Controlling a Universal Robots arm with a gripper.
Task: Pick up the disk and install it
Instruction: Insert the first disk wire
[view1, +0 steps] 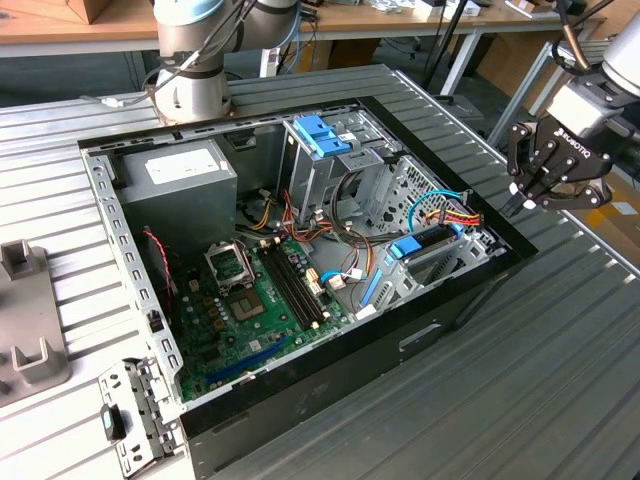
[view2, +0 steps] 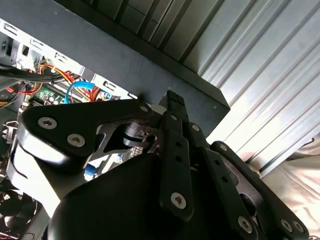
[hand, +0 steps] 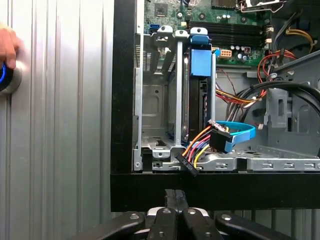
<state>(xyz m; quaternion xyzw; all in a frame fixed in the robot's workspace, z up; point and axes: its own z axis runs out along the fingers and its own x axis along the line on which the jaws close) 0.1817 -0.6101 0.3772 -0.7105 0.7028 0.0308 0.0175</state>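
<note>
The disk (view1: 428, 240), dark with a bright blue end tab, sits inside the drive bay at the open computer case's (view1: 330, 395) end nearest the exterior view's right. In the first wrist view the disk (hand: 194, 105) stands in the bay's slot between silver rails, its blue tab towards the motherboard. My gripper (view1: 517, 204) hangs outside the case, just beyond its black wall on the exterior view's right, above the ribbed table. In both wrist views the fingertips (hand: 175, 196) (view2: 172, 100) are pressed together with nothing between them.
A bundle of orange, red and yellow wires (view1: 452, 214) and a thin blue cable (hand: 239, 133) lie by the bay. A tall metal cage with a blue latch (view1: 322, 135) stands in the case's back right corner in the exterior view. A person's hand (hand: 7, 42) rests by a blue-lit button (hand: 4, 79) on the table.
</note>
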